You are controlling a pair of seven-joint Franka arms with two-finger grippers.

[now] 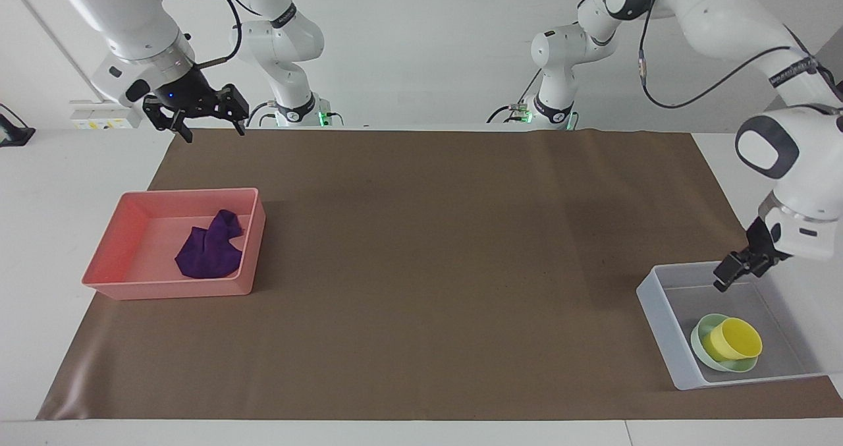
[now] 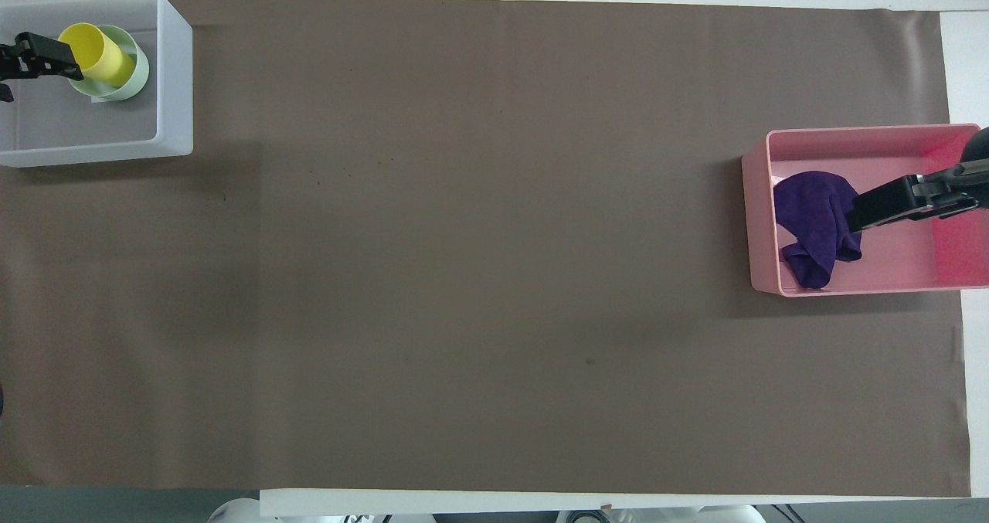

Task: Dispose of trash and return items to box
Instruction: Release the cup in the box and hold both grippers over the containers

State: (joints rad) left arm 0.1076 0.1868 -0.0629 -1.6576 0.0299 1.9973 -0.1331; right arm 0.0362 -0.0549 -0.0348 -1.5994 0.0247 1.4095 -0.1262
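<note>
1. I'm hanging my left gripper [image 1: 739,273] over the nearer-to-me end of the clear box [image 1: 662,314], and its jaws are wide apart; nothing is between them.
2. The yellow cup [image 1: 732,339] is sitting in the green bowl [image 1: 703,352], below my left jaws and farther out from me, both inside that box.
3. My right gripper [image 1: 199,111] is waiting high up, jaws spread and empty, with the purple rag [image 1: 209,251] lying in the pink tray [image 1: 105,265] below them.
4. I'm judging every piece as put away, so the next move calls only for lifting clear without clipping the box wall.
5. The brown mat [image 1: 421,268] is covering the white table [image 1: 59,169], with a plain white wall around us.
</note>
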